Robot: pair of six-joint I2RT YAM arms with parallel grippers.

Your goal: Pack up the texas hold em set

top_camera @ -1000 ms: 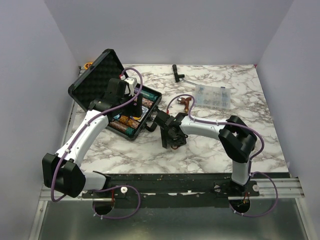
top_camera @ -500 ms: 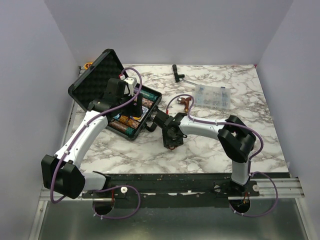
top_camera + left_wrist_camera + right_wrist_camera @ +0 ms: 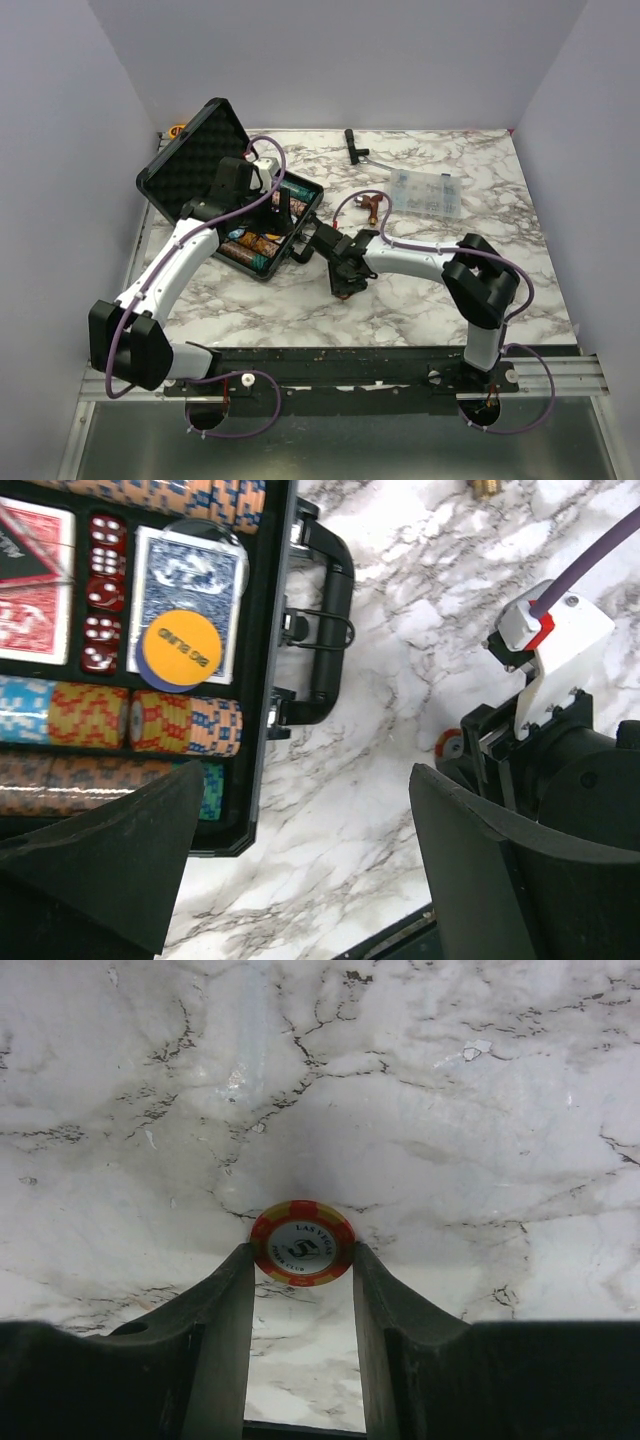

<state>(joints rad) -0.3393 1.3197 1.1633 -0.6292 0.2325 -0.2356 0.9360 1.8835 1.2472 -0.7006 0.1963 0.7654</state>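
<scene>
The black briefcase (image 3: 190, 172) lies open at the left, its foam-lined lid up. In the left wrist view its tray holds rows of multicoloured poker chips (image 3: 130, 722), a blue card deck (image 3: 190, 572) with an orange round chip (image 3: 178, 651) on it, red dice (image 3: 103, 590), and its handle (image 3: 328, 630) faces the table. My left gripper (image 3: 300, 865) is open and empty over the case's front corner. My right gripper (image 3: 302, 1260) (image 3: 345, 283) is shut on a red-and-yellow poker chip (image 3: 302, 1243) by its edges, at the marble just right of the case.
A clear plastic compartment box (image 3: 427, 192) lies at the back right. A black tool (image 3: 354, 145) lies near the back wall and a small copper-coloured part (image 3: 372, 205) sits in the middle. The right arm (image 3: 560, 780) is close beside my left gripper.
The right wrist has stayed in place by the case. The left gripper has shifted a little over the case's tray.
</scene>
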